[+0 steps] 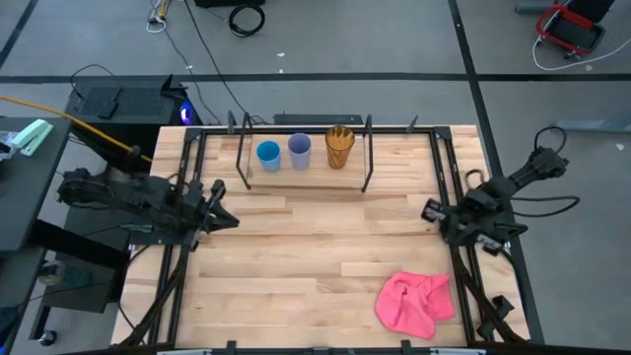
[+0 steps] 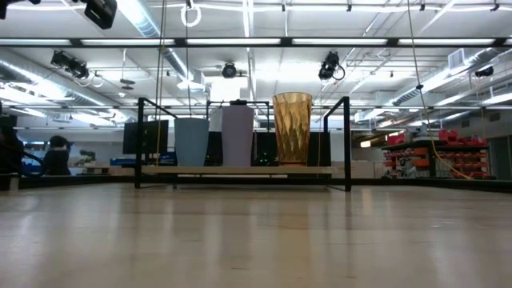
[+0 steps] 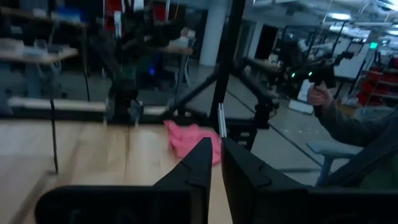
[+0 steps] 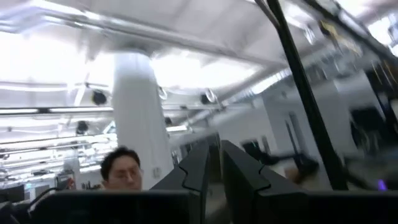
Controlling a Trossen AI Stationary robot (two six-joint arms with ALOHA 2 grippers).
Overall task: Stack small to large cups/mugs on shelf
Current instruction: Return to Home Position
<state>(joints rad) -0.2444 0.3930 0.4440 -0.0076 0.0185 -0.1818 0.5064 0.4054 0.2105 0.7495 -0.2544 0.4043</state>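
dark jointed arms (image 1: 128, 197), black looping cables (image 1: 548, 201)

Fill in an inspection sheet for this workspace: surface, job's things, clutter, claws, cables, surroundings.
Surface: wooden table, light planks.
Job's things: blue cup, lavender cup and orange cup upright in a row on the shelf, shortest to tallest.
Clutter: pink cloth near the right arm, away from the shelf.
Claws: left claw and right claw shut, at the table's sides.
Cables: yellow cable beside the table; black cable on the floor.
Surroundings: person beyond the table.
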